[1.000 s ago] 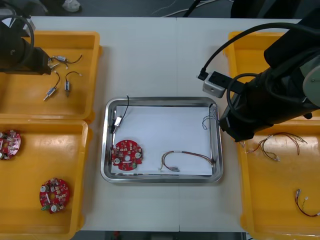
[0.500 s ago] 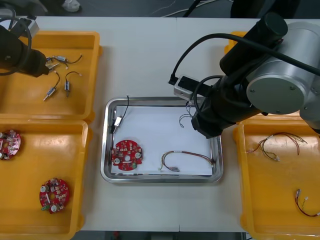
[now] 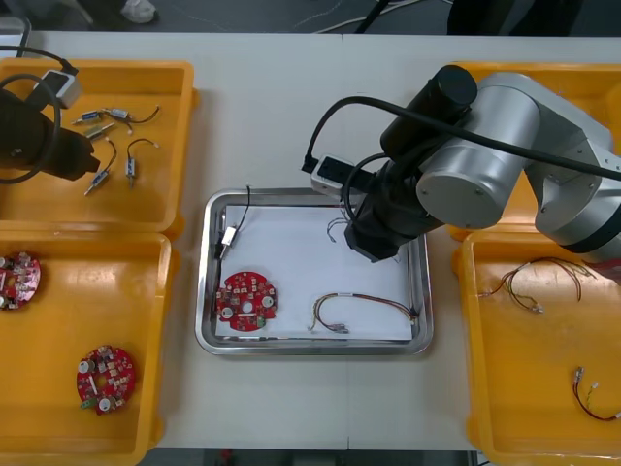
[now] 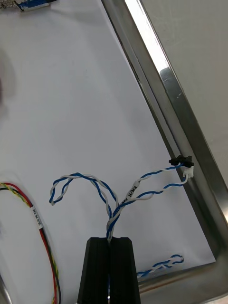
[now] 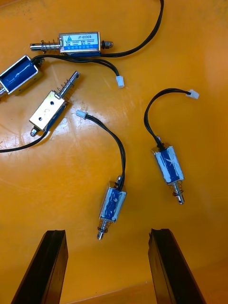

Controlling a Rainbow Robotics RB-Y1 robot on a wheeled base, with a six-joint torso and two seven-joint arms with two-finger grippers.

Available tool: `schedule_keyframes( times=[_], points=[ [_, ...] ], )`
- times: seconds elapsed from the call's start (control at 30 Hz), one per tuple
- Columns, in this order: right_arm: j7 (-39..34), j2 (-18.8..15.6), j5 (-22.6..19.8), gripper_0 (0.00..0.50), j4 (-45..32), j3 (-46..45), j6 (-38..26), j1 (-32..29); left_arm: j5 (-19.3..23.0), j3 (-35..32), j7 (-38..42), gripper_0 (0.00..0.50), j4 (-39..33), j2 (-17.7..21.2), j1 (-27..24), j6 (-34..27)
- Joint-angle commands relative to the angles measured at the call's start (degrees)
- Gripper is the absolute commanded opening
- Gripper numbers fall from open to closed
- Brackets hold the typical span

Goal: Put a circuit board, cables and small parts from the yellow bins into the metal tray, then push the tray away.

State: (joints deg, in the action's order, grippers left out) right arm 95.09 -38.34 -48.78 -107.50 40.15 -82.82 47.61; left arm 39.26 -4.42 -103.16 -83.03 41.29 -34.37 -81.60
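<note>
My right gripper (image 3: 361, 236) hangs over the far right part of the metal tray (image 3: 210, 291), shut on a twisted blue and white cable (image 3: 339, 224). In the right wrist view the fingers (image 4: 110, 240) pinch that cable (image 4: 118, 199) just above the tray's white inside, near its rim (image 4: 180, 109). In the tray lie a red circuit board (image 3: 245, 301), a red and yellow cable (image 3: 354, 309) and a small metal part (image 3: 229, 236) with a black lead. My left gripper (image 5: 108, 232) stands open over small metal parts (image 5: 113, 204) in the far left yellow bin (image 3: 146, 209).
The near left bin (image 3: 146, 320) holds two more circuit boards (image 3: 105, 379). Red and yellow cables (image 3: 539, 282) lie in the near right bin (image 3: 485, 388). Bare table stretches beyond the tray's far rim.
My right arm has swung left from over the right bins to over the tray, carrying the blue and white cable. My left gripper has shifted slightly nearer within the far left bin.
</note>
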Motion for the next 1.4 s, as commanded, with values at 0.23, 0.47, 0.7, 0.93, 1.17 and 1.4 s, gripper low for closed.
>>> schedule_keyframes(
  times=[0.23, 0.47, 0.7, 0.93, 1.17, 1.4],
  points=[
    [9.5, -1.5, 1.1, 0.000, 6.2, 7.3, 6.7, 5.6, 0.5, 3.6, -7.3, 0.500, -0.4, 1.9, 0.8, 5.3],
    [14.9, -1.4, 0.4, 0.000, 9.2, 8.8, 8.4, 5.7, 0.5, 6.1, -8.8, 0.500, 2.7, 0.6, 0.7, 9.9],
    [14.4, -1.2, 1.6, 0.000, 10.6, 12.2, 9.8, 6.4, 0.8, 6.3, -10.7, 0.500, 3.8, 0.6, 0.9, 10.6],
    [14.2, -1.2, 1.4, 0.000, 10.6, 14.0, 9.8, 6.7, 1.3, 6.4, -12.4, 0.500, 5.7, 0.5, 0.9, 11.5],
    [13.9, -1.2, 0.6, 0.031, 10.6, 14.2, 9.7, 6.8, 1.0, 6.4, -13.9, 0.500, 8.0, 0.2, 1.0, 13.5],
    [14.2, -1.3, 0.5, 0.480, 10.6, 14.3, 9.7, 7.1, 0.7, 6.4, -14.3, 0.474, 8.5, -0.2, 1.0, 13.5]
  ],
)
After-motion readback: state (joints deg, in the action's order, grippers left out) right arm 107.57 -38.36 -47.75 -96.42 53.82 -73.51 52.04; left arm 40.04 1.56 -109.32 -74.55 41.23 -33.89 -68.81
